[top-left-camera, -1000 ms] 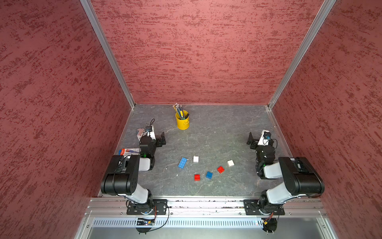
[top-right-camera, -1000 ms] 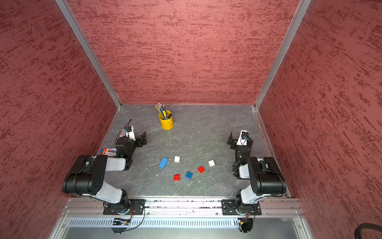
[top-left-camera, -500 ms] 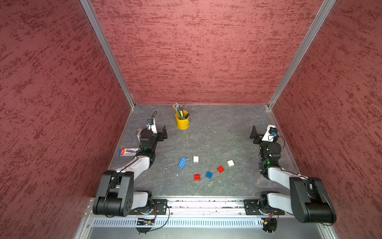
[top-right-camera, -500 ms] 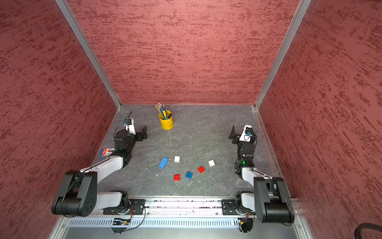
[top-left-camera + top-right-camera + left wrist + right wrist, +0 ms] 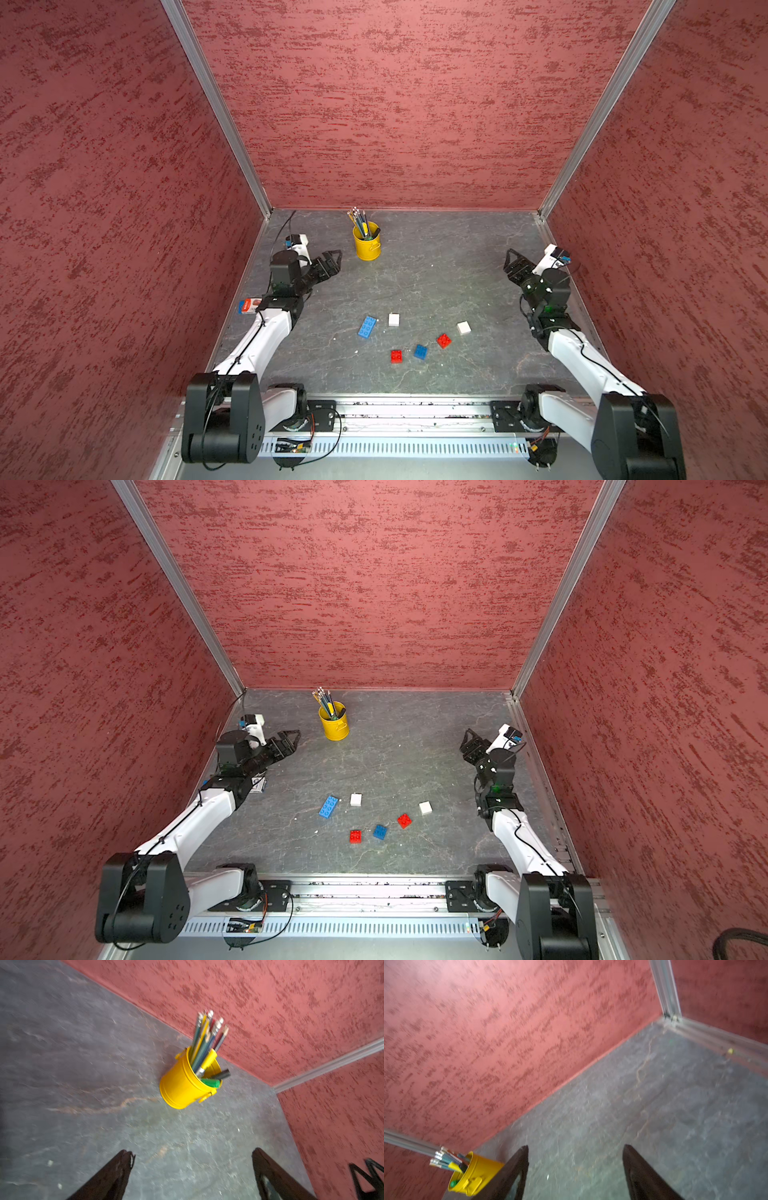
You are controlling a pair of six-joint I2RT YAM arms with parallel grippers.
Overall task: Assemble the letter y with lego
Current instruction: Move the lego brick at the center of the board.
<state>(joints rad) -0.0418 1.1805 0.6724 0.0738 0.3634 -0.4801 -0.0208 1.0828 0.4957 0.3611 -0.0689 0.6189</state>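
Nothing joined yet: all six lego pieces lie loose on the surface [image 5: 415, 282], front-centre.

Nearest is a red square [image 5: 396, 356], with the small blue square [image 5: 420, 351] just beside it, then the second red square [image 5: 443, 340]. Behind those are a white square [image 5: 464, 328], the long blue brick [image 5: 367, 326], and the other white square [image 5: 393, 319] next to it.

My read: rigid, light, slick plastic that will skate if nudged. Pinch the flat side walls, not the studs, and take the long blue brick across its short width.

Further back, the left fingers [image 5: 113, 1176] are spread and empty, pointing toward the yellow pencil cup [image 5: 367, 246]. The right fingers [image 5: 516, 1172] are also spread and empty, well apart from the bricks. The cup sits near the back wall.
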